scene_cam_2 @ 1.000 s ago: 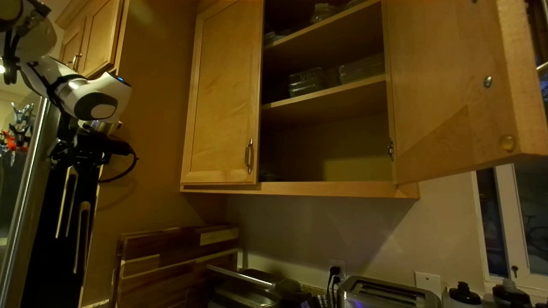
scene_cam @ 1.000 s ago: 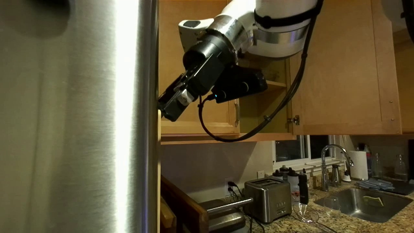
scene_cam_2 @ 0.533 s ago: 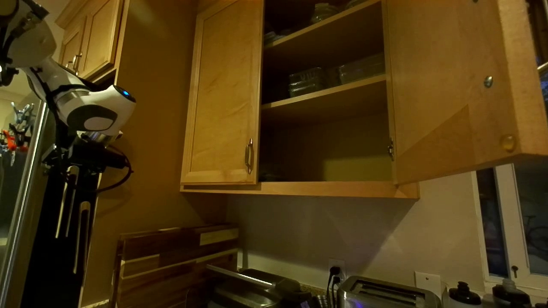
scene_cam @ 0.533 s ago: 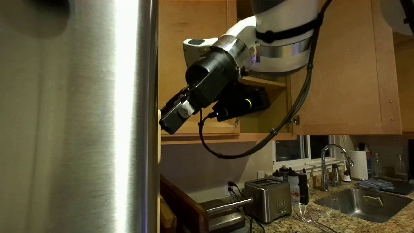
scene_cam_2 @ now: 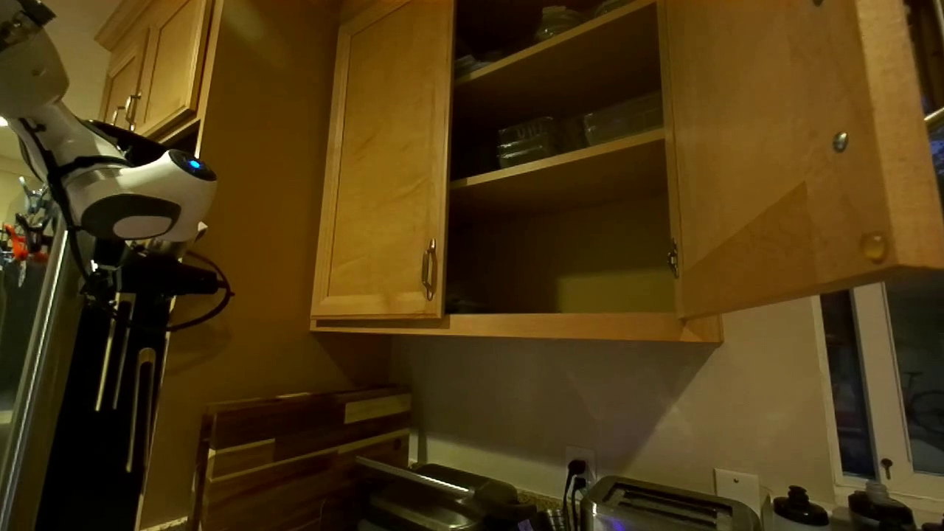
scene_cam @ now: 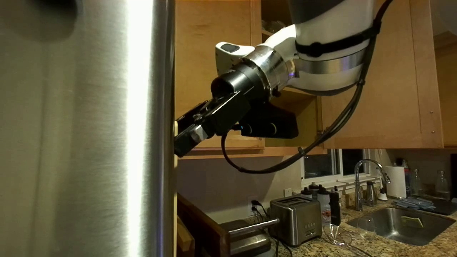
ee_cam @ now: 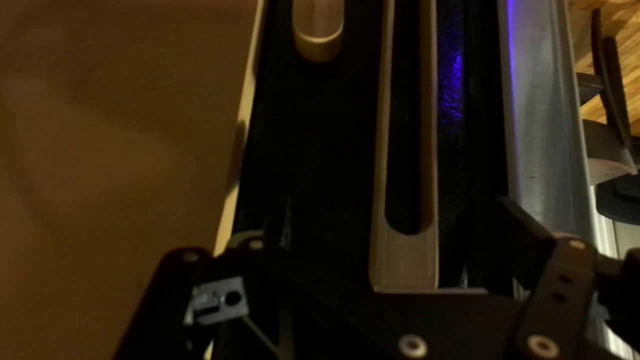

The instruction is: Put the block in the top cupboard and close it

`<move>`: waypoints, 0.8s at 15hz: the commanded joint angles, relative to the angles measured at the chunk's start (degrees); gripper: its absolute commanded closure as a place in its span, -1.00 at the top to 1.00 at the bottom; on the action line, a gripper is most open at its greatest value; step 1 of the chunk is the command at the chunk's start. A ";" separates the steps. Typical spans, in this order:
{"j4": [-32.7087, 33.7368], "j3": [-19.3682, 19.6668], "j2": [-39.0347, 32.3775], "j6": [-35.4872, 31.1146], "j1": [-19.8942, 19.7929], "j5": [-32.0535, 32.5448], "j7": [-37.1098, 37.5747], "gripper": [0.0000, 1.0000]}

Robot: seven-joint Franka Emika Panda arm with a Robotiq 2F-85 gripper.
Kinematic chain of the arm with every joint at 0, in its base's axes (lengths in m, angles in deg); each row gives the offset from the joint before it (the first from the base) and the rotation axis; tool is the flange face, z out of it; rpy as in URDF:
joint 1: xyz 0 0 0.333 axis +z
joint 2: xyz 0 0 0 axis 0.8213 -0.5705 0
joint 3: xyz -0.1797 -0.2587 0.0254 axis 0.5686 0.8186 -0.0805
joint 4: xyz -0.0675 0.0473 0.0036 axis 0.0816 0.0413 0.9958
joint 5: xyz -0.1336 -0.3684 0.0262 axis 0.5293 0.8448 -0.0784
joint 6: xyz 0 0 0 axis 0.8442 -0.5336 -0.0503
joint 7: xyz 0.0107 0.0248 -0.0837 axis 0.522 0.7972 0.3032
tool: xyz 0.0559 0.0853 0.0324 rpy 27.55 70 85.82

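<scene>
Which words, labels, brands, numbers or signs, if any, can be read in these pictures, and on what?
None is readable.
Reddish print on the pale, black-capped bottle: too small.
Marks on the clear, boxy container: blurred, perhaps reflections.
Any marks on the silver metal toaster: too small.

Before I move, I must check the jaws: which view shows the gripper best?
The wrist view: the gripper is close up, its jaws plainly apart. In an exterior view the gripper appears side-on, by the fridge. In an exterior view the gripper is dark against black, its outline indistinct.
</scene>
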 commanded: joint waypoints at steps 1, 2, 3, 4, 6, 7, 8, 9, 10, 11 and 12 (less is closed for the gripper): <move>-4.12 0.51 3.82 -6.49 1.98 -7.66 -5.88 1.00; -4.43 0.43 4.13 -7.73 2.13 -9.57 -7.29 1.00; -4.64 0.26 4.38 -8.51 2.21 -11.25 -8.53 1.00; -4.88 0.22 4.67 -8.83 2.32 -13.01 -9.92 1.00; -5.27 -0.09 5.27 -8.48 2.06 -15.86 -11.88 1.00; -5.51 -0.25 5.58 -7.96 1.84 -17.00 -12.56 1.00; -5.79 -0.48 5.89 -7.65 1.63 -17.99 -13.15 1.00; -6.10 -0.76 6.19 -7.51 1.44 -18.85 -13.63 1.00; -6.43 -1.13 6.37 -6.75 1.05 -18.55 -13.32 1.00; -3.53 -1.53 3.63 -6.11 -0.14 -16.66 -11.59 1.00; -3.62 -1.69 3.65 -6.10 -0.20 -16.67 -11.58 1.00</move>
